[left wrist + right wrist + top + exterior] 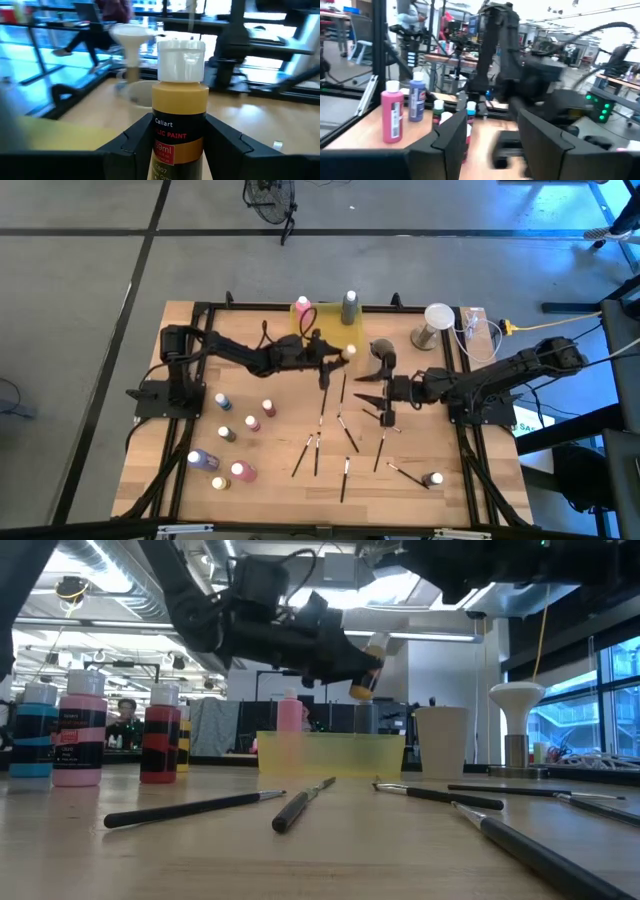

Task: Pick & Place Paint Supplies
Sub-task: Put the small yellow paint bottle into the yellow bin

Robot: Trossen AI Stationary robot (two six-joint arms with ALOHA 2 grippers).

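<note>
I've got the left gripper [338, 354] clamped on an ochre paint bottle [178, 112] above the yellow tray [340, 330], pink bottle [302, 308] and grey bottle [350, 307] inside; brushes [345, 435] scattered nearby; right gripper [366, 402] parted, empty

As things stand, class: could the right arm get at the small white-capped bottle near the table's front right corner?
Probably yes: the right gripper is open and empty, the small white-capped bottle stands on its side of the table, and only a paintbrush lies beside it.
</note>
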